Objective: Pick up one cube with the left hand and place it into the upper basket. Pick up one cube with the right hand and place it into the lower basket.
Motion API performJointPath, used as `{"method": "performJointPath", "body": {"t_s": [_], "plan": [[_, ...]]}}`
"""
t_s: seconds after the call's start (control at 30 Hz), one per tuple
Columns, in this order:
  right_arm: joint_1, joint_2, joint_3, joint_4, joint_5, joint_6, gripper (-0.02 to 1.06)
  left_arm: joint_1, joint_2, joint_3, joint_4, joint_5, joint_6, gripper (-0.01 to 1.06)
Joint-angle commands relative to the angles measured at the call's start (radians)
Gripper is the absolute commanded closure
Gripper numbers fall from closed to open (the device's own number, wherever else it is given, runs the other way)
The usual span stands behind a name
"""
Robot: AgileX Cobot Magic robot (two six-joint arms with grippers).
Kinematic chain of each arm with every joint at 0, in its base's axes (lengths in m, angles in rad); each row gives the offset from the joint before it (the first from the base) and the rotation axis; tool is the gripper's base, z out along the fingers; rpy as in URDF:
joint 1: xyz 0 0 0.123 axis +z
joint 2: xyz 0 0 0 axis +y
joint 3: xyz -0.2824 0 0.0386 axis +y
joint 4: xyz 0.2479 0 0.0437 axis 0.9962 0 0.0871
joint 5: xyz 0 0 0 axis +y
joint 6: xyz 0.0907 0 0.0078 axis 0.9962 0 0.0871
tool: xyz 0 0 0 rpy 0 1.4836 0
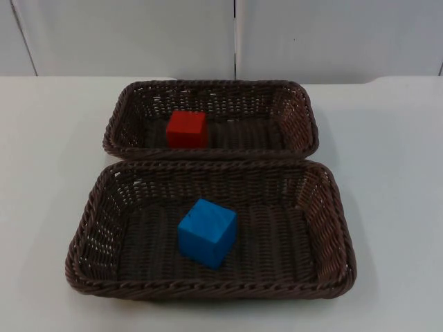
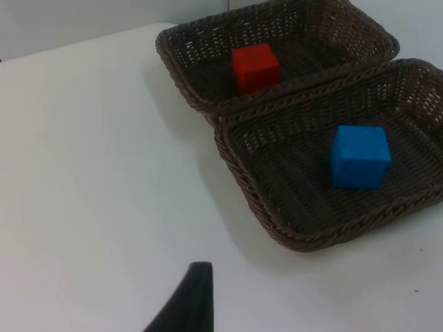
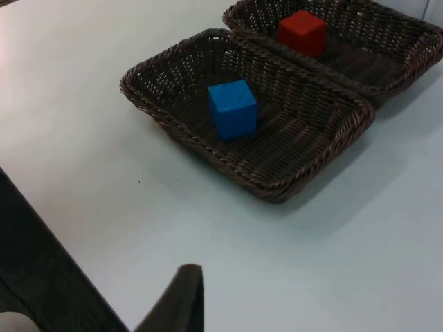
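White table top (image 1: 394, 207), matte, plain. Few tiny dark specks on it, seen in right wrist view (image 3: 139, 181). Grey partition wall (image 1: 124, 34) behind far table edge, vertical dark seam (image 1: 234, 38) near middle, another slanted seam at wall's left (image 1: 24, 38). Dark edge strip (image 3: 48, 277) beside table.
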Motion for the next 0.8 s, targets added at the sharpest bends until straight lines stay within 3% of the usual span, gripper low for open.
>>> {"method": "performJointPath", "body": {"t_s": [0.0, 0.77], "plan": [[0.005, -0.003, 0.000, 0.003, -0.002, -0.009, -0.01, -0.005, -0.004, 0.005, 0.004, -0.003, -0.006, 0.00], [0.005, -0.003, 0.000, 0.014, -0.002, 0.017, -0.01, -0.005, -0.004, 0.005, 0.004, -0.003, -0.006, 0.00]]}}
